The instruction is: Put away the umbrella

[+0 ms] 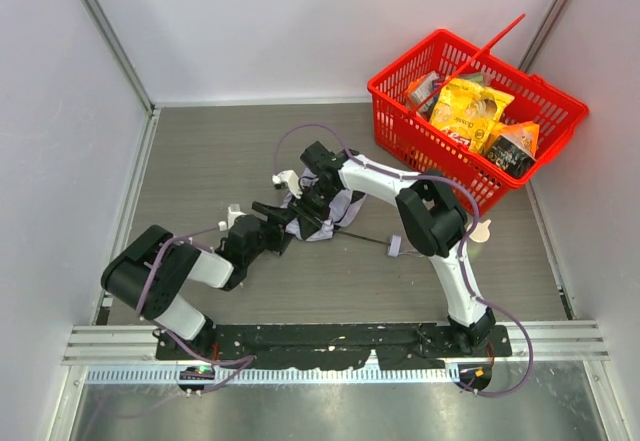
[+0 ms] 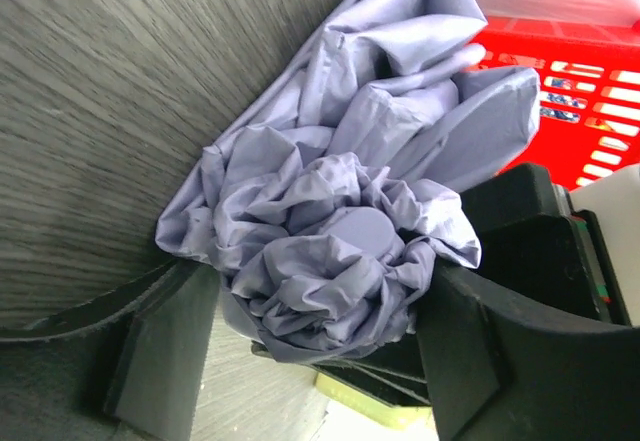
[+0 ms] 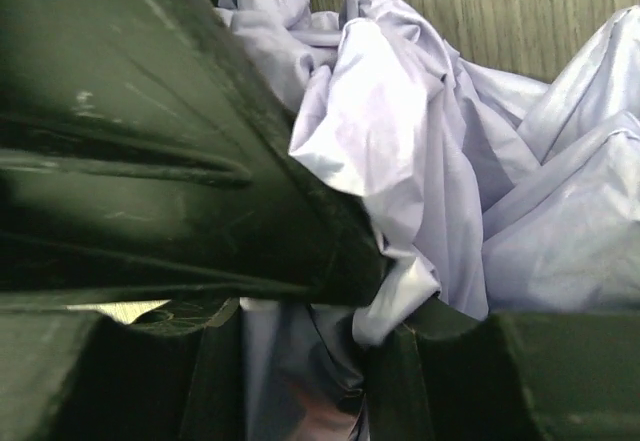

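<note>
— Top external view: where does the umbrella [image 1: 340, 209] lie?

— Middle of the frame, on the grey tabletop [image 1: 220, 151], as a crumpled heap of pale lavender cloth. Its thin black shaft [image 1: 370, 240] runs out toward the lower right and stops short of the right arm.

— And the red basket [image 1: 395, 131]?

— Upper right of the frame, well apart from the heap, with snack packets [image 1: 470, 111] inside.

— What about the left tool [image 1: 285, 223]?

— It reaches in from the lower left and meets the heap's left edge. The left wrist view shows it [image 2: 315, 291] spread wide, with one black finger [image 2: 160, 361] at each lower side of the frame. The bunched cloth fills the gap and brushes both. Whether they press on it, I cannot tell.

— The right tool [image 1: 318, 201]?

— It sits on the heap's upper left part. In the right wrist view its dark fingers [image 3: 150, 161] are pinching a fold of cloth, which runs down between them at the bottom of the frame. The rest of the cloth billows toward the upper right, over the tabletop.
</note>
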Available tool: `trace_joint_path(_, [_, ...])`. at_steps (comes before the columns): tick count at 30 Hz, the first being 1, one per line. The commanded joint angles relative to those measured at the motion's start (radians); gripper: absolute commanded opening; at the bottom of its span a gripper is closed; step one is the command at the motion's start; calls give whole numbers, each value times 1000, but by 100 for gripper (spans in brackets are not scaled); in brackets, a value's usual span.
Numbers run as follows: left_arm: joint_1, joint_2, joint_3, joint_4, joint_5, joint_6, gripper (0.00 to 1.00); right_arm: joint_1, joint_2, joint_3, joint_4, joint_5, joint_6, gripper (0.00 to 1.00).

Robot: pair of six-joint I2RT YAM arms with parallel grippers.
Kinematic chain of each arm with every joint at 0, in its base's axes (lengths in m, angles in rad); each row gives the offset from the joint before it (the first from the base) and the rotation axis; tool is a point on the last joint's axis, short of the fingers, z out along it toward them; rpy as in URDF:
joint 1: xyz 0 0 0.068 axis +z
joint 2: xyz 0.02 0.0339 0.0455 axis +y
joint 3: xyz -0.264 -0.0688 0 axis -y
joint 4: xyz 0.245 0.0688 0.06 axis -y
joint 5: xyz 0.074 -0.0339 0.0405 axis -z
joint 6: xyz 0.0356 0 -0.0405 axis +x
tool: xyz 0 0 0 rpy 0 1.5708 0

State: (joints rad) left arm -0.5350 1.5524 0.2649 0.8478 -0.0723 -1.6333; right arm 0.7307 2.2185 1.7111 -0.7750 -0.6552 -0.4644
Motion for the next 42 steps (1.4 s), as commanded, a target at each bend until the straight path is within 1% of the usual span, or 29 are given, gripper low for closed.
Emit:
trace_joint_path(1, [-3, 58, 33, -113, -118, 76, 69, 45, 29, -74, -112, -40, 56, 1])
trace_joint_path(4, [-2, 69, 71, -183, -113, 127, 43, 61, 6, -99, -86, -50, 75, 1])
trace_joint_path(7, [0, 58, 99, -268, -115, 173, 24, 72, -14, -117, -55, -55, 87, 1])
trace_joint_path(10, [4, 45, 103, -309, -112, 207, 11, 75, -45, -151, -11, -26, 116, 1])
trace_joint_path(12, [7, 28, 112, -341, -103, 227, 6, 72, -68, -176, 23, -26, 139, 2])
trace_joint_path(13, [7, 25, 114, -342, -92, 234, 3, 69, -81, -188, 34, -29, 153, 5])
trace_joint_path(14, [6, 20, 117, -345, -83, 240, 0, 68, -91, -194, 66, -24, 173, 20])
trace_joint_path(15, [6, 15, 117, -351, -74, 245, 0, 67, -100, -208, 81, -9, 202, 27])
trace_joint_path(16, [7, 11, 114, -357, -72, 247, 0, 65, -106, -209, 103, 33, 216, 36])
trace_joint_path(18, [6, 0, 100, -354, -72, 245, 0, 50, -135, -225, 152, 93, 285, 50])
trace_joint_path(19, [6, -6, 91, -354, -70, 239, 0, 32, -166, -232, 166, 113, 361, 53])
trace_joint_path(20, [6, -12, 82, -355, -64, 240, 0, 24, -178, -229, 174, 162, 397, 54])
trace_joint_path(21, [6, -17, 76, -355, -58, 240, 0, 21, -219, -231, 175, 201, 455, 59])
trace_joint_path(22, [6, -24, 66, -354, -54, 240, 0, 19, -252, -237, 181, 298, 502, 61])
trace_joint_path(23, [6, -28, 57, -349, -50, 240, 0, 16, -310, -258, 181, 321, 553, 64])
trace_joint_path(26, [9, -43, 28, -331, -44, 245, 0, 15, -425, -306, 169, 351, 644, 67])
trace_joint_path(27, [7, -49, 22, -329, -43, 251, 0, 12, -492, -336, 172, 371, 665, 68])
trace_joint_path(28, [7, -55, 20, -335, -40, 251, 0, 7, -522, -356, 183, 397, 731, 69])
trace_joint_path(30, [7, -66, 19, -340, -29, 253, 0, -7, -637, -432, 207, 459, 823, 70])
trace_joint_path(31, [7, -72, 20, -340, -21, 256, 0, -19, -702, -497, 218, 510, 852, 75])
trace_joint_path(32, [7, -78, 20, -343, -15, 257, 0, -22, -742, -531, 242, 540, 936, 78])
trace_joint_path(33, [7, -84, 22, -352, -11, 259, 0, -37, -800, -606, 256, 612, 990, 81])
trace_joint_path(34, [6, -89, 23, -358, -8, 259, 0, -48, -828, -637, 267, 638, 1077, 81])
trace_joint_path(35, [9, -91, 23, -355, 0, 256, 0, -65, -874, -713, 290, 690, 1122, 82])
trace_joint_path(36, [7, -89, 22, -351, 6, 254, 0, -82, -894, -764, 346, 709, 1226, 82])
trace_joint_path(37, [7, -89, 22, -345, 12, 253, 0, -89, -923, -836, 373, 726, 1275, 79])
trace_joint_path(38, [6, -86, 23, -345, 19, 253, 0, -112, -933, -869, 406, 741, 1416, 78])
trace_joint_path(40, [4, -81, 19, -337, 26, 247, 0, -125, -904, -892, 427, 721, 1510, 75])
trace_joint_path(42, [4, -71, 19, -328, 37, 240, 0, -126, -863, -884, 477, 675, 1546, 73])
